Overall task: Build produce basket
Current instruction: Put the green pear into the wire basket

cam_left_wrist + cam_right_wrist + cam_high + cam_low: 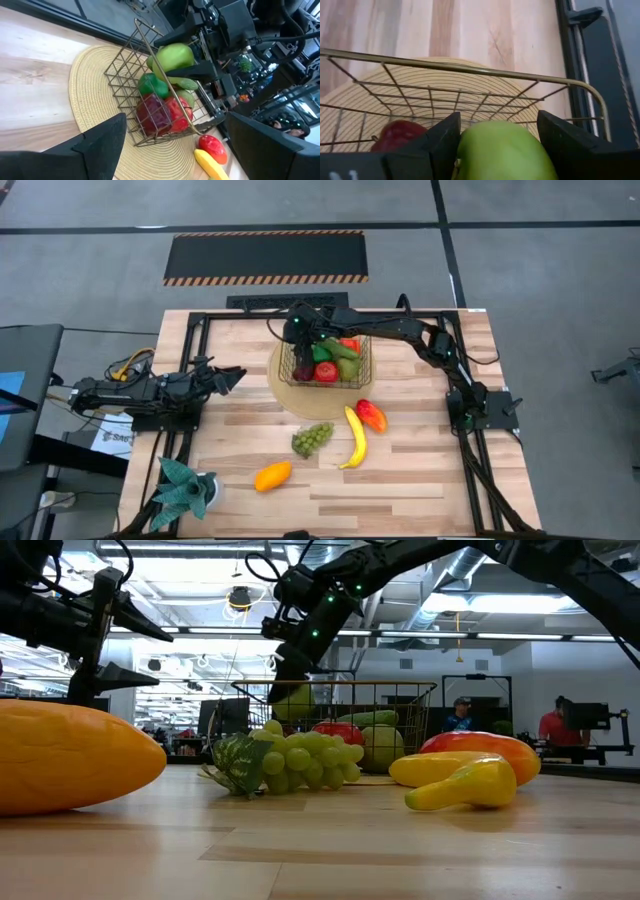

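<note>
My right gripper (304, 340) hangs over the far-left part of the dark wire basket (352, 380), shut on a green pear (500, 150). The pear (291, 700) sits about level with the basket's rim. Inside the basket lie a red apple (327, 372), a cucumber (372, 718) and other green and red pieces. The basket stands on a round tan mat (290, 392). My left gripper (236, 377) waits open at the table's left side, pointing at the basket. A mango (371, 415), a banana (355, 437), grapes (312, 438) and a yellow-orange fruit (273, 475) lie on the table. My right gripper pinches the green pear's body (172, 56) between its two fingers (442, 145), one on each side. It comes from above, slanting down from the table's right. The pear is lifted, tilted, over the fruit in the basket; whether it touches them I cannot tell.
A teal potted plant (185, 490) stands at the near-left corner. Bare wood lies between the mat and the left gripper and along the near edge. Dark frame rails (200, 350) border the table. People (555, 725) sit in the room beyond.
</note>
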`<state>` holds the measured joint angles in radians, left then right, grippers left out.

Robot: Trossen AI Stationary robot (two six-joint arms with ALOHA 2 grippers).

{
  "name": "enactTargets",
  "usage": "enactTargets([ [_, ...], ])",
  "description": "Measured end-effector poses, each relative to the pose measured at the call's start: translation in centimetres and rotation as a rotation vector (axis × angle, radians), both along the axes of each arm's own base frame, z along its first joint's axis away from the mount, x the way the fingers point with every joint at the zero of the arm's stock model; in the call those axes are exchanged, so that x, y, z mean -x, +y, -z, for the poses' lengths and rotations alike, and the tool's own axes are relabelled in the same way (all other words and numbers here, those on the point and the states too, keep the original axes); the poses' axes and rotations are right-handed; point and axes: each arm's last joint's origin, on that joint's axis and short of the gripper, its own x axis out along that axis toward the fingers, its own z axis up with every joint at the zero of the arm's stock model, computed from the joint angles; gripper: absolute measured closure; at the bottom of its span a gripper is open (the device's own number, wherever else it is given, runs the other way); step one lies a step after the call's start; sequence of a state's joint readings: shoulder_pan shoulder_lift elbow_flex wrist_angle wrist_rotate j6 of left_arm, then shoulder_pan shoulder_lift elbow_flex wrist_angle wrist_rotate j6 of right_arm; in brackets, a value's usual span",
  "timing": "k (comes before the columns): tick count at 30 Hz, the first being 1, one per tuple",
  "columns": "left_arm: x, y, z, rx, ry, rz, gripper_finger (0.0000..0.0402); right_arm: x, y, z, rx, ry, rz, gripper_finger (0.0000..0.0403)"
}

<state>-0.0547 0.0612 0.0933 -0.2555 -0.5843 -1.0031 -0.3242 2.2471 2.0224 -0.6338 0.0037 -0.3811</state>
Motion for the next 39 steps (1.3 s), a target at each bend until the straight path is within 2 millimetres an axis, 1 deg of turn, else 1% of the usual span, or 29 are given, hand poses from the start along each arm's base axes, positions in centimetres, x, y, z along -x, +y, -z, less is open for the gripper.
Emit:
enactTargets([
  [6, 0.0, 0.0, 0.0, -0.003, 0.001, -0.007, 0.0074, 0.1, -0.3, 0.0, -0.008, -0.002, -0.009, 0.013],
  [18, 0.0, 0.0, 0.0, -0.008, 0.003, -0.017, 0.0074, 0.2, -0.9, -0.1, -0.014, -0.022, 0.018, 0.0128],
  [21, 0.0, 0.1, 0.0, -0.009, 0.003, -0.019, 0.0074, -0.2, -1.0, 1.1, -0.024, -0.018, 0.026, 0.0127],
  [23, 0.0, 0.1, 0.0, -0.01, 0.002, -0.024, 0.0074, -0.1, -0.9, 2.4, -0.057, 0.04, 0.036, 0.0127],
  [24, 0.0, 0.1, 0.0, -0.011, 0.003, -0.024, 0.0074, -0.5, -0.9, 3.1, -0.058, 0.037, 0.033, 0.0127],
  [26, 0.0, 0.1, 0.0, -0.018, 0.007, -0.024, 0.0074, -0.6, -0.7, 3.6, -0.065, 0.054, 0.032, 0.0127],
  [32, 0.1, 0.1, 0.0, -0.025, 0.011, -0.029, 0.0074, -1.0, -0.8, 2.9, -0.035, -0.003, 0.028, 0.0127],
  [39, 0.1, 0.1, 0.0, -0.027, 0.011, -0.035, 0.0074, -0.6, -1.2, 3.1, -0.041, 0.02, 0.039, 0.0126],
])
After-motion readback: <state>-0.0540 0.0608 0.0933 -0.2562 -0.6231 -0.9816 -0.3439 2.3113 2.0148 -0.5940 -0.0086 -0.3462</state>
